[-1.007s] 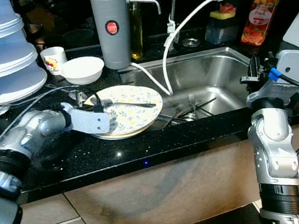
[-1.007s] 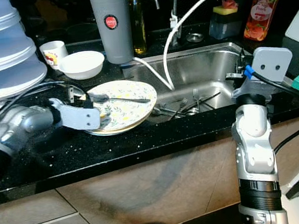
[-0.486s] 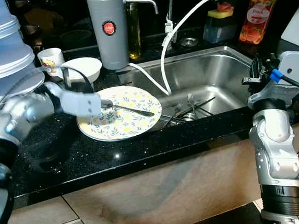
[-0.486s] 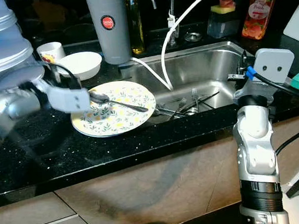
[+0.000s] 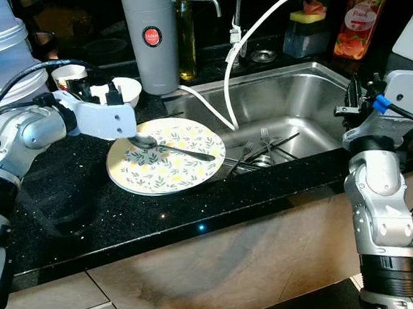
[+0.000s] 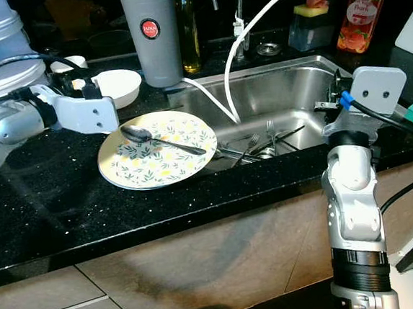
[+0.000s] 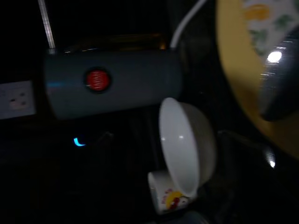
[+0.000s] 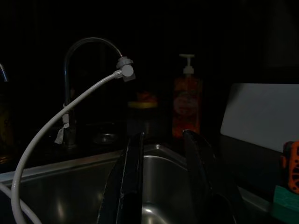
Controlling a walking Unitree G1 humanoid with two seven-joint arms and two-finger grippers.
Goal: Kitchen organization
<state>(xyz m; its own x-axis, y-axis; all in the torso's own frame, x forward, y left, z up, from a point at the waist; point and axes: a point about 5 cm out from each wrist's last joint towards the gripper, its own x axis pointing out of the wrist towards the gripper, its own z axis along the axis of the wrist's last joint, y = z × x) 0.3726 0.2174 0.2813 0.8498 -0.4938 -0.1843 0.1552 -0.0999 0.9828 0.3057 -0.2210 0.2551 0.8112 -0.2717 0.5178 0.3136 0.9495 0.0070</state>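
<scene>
Left eye view: The left pincer [image 5: 94,92] hovered over the black worktop [image 5: 88,208], between the plate [image 5: 165,156] and the white bowl [image 5: 118,92]. Whether its fingers were parted could not be told; nothing appeared to be held. The plate lay flat near the sink [image 5: 289,107], with a spoon [image 5: 166,146] resting across it. Forks [image 5: 264,146] lay in the basin. Judged from this, organization was at an early stage: plate, spoon and sink cutlery remained unsorted.

Right eye view: The right pincer [image 6: 335,92] was raised at the sink's near right corner, idle. A white hose [image 6: 244,43] looped down into the basin just beside the plate's far rim. Open worktop lay in front of the plate; the bowl, mug [image 6: 68,64] and grey canister [image 6: 150,33] crowded the back.

Left wrist view: Bowl, mug, canister and plate edge were visible, dimly lit.

Right wrist view: The two fingers [image 8: 131,182] stood slightly apart and empty, pointing over the sink toward the soap bottle [image 8: 187,109].
</scene>
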